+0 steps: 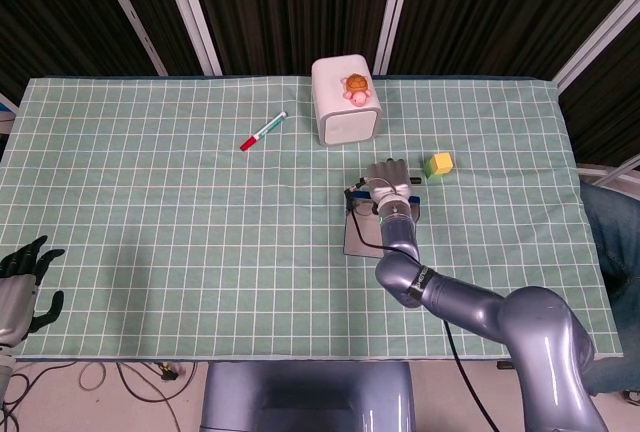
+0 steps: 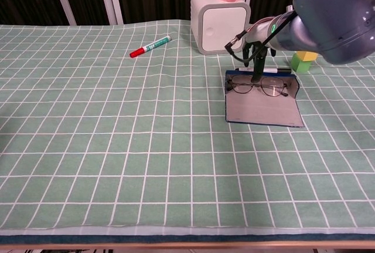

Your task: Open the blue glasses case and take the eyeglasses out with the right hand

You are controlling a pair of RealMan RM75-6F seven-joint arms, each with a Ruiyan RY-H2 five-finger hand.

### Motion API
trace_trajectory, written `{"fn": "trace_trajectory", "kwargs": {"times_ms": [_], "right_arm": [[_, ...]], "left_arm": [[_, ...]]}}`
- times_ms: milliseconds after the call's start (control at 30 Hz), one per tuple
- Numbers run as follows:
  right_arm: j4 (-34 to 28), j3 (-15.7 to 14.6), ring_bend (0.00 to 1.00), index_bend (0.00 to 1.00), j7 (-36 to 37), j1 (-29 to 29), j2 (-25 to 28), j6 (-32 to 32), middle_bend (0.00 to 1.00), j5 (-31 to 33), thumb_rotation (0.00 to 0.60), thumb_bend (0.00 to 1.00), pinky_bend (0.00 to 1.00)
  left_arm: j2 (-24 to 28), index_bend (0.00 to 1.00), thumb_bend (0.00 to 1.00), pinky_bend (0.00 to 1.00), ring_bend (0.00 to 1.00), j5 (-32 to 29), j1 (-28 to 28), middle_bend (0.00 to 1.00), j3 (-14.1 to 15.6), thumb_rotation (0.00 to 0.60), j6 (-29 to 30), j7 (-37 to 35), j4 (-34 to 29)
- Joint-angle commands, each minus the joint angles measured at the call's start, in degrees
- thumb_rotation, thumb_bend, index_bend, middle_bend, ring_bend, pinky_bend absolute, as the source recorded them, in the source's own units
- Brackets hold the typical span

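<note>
Only chest view shows eyeglasses (image 2: 258,85) in open case (image 2: 262,109); right hand (image 2: 253,54) fingers down, grip unclear.

A blue case (image 2: 262,105) lies open and flat on the checked cloth, its grey inner lining facing up. Thin dark-framed eyeglasses (image 2: 259,86) rest folded across its far end, lenses facing forward, against the raised blue back edge.
</note>
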Motion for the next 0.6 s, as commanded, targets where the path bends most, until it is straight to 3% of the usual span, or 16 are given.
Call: {"fn": "trace_trajectory", "kwargs": {"times_ms": [33, 600], "right_arm": [[0.8, 0.0, 0.21, 0.36, 0.3, -0.2, -0.4, -0.5, 0.41, -0.5, 0.6, 0.33, 0.24], [0.5, 0.1, 0.22, 0.38, 2.0, -1.4, 0.1, -1.0, 0.44, -2.1, 0.6, 0.38, 0.24]], "left_arm": [[0.0, 0.18, 0.47, 0.09, 0.0, 0.0, 0.0, 0.0, 0.0, 0.6, 0.0, 0.0, 0.0], [0.1, 0.19, 0.47, 0.09, 0.0, -0.4, -0.1, 0.0, 0.1, 0.6, -0.2, 0.1, -0.3]]}}
